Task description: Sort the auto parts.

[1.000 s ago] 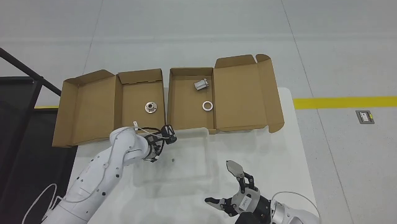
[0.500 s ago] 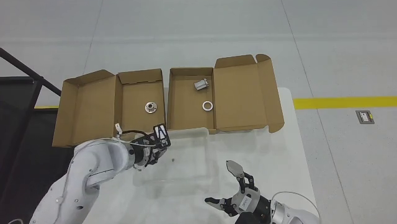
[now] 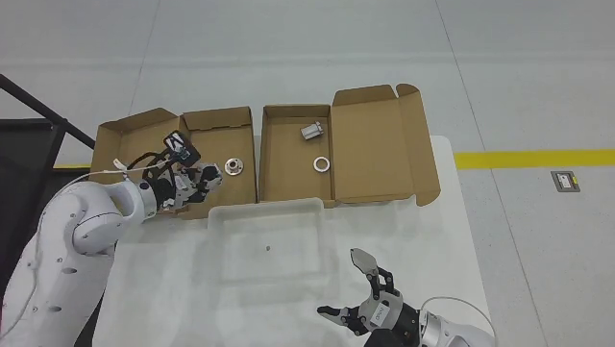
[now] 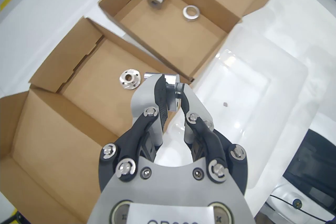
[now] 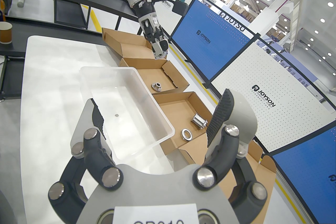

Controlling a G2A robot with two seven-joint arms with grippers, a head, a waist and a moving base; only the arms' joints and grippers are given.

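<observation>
Swung left gripper (image 3: 204, 178) off the far-left corner of tray (image 3: 264, 210) and out over left box (image 3: 207, 145) within the last second. Kept right gripper (image 3: 344, 285) where it was, at the near edge of table (image 3: 452, 270), just short of the tray's near wall.

Pinches a small silver part (image 4: 172, 79) between narrowed fingers of left gripper (image 4: 173, 89). Holds it in the air above left box (image 4: 86, 93), clear of the cardboard floor, fingertips angled down toward it. Seen from the right wrist, hangs left gripper (image 5: 160, 53) well above the box walls.

Lying flat on that box's floor, near the held part but apart from it: flange (image 3: 233, 165), also seen at the left wrist (image 4: 129, 78).

Resting in right box (image 3: 288, 169), apart from each other: ring (image 3: 322, 164) toward the middle and bushing (image 3: 311, 131) on its side closer to the far wall.

Standing side by side with lids folded open, both boxes, hard against the tray's far wall.

Spread wide and holding nothing, right gripper (image 5: 160, 104), facing across the tray toward the boxes.
</observation>
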